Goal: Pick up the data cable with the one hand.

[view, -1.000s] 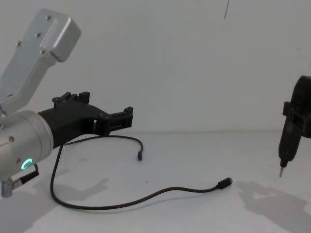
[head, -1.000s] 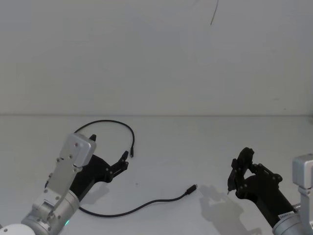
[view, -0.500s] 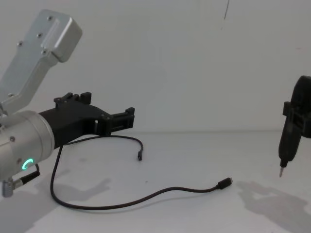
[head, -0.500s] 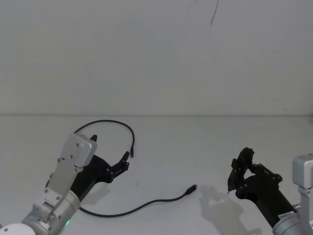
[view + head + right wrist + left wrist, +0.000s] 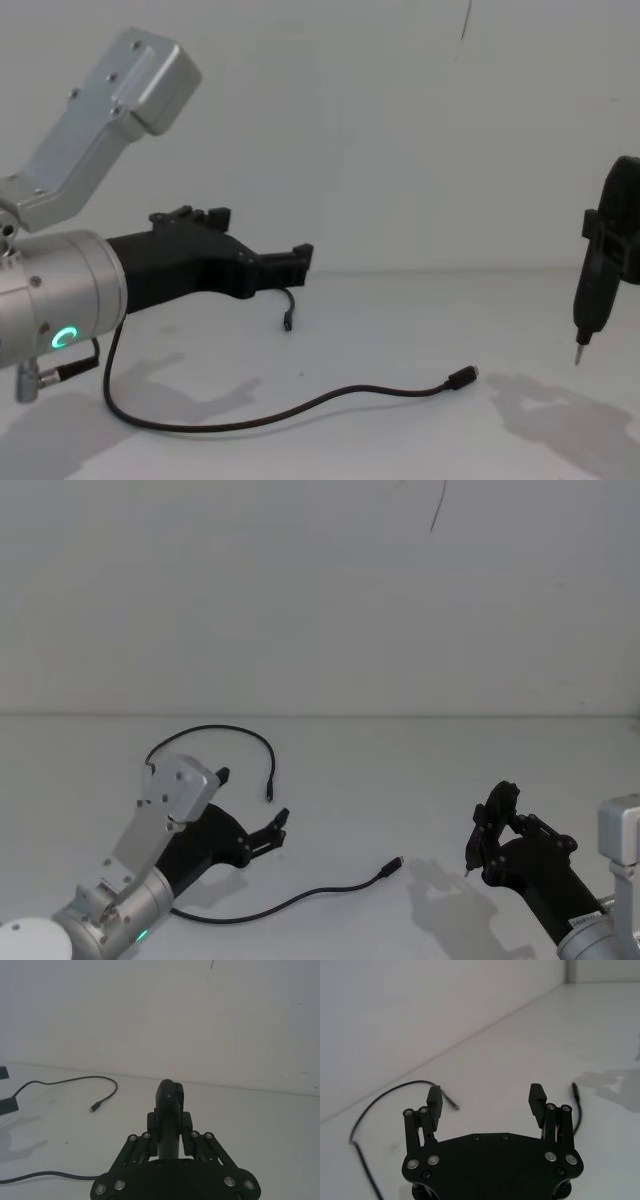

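The data cable [image 5: 262,912] is a thin black cord lying in loops on the white table. One plug [image 5: 396,863] rests near the middle and the other plug [image 5: 269,795] lies farther back; part of the cord is hidden behind my left arm. In the chest view the cable [image 5: 300,405] curves under my left gripper [image 5: 300,258]. That gripper [image 5: 278,832] is the one hand, with a green ring on its silver wrist. It hovers open above the table between the two plugs, fingers [image 5: 434,1102] wide apart and nothing between them. My right gripper [image 5: 487,832] stays off to the right, shut on a black tool.
The table top [image 5: 420,770] is plain white and meets a white wall behind. A thin dark line [image 5: 438,505] hangs on the wall. The pointed tip [image 5: 578,357] of a black tool held in my right gripper hangs above the table at the right edge of the chest view.
My left gripper has swung right and forward, from beside the far plug to above the space between the plugs. The cable and the right arm have not moved.
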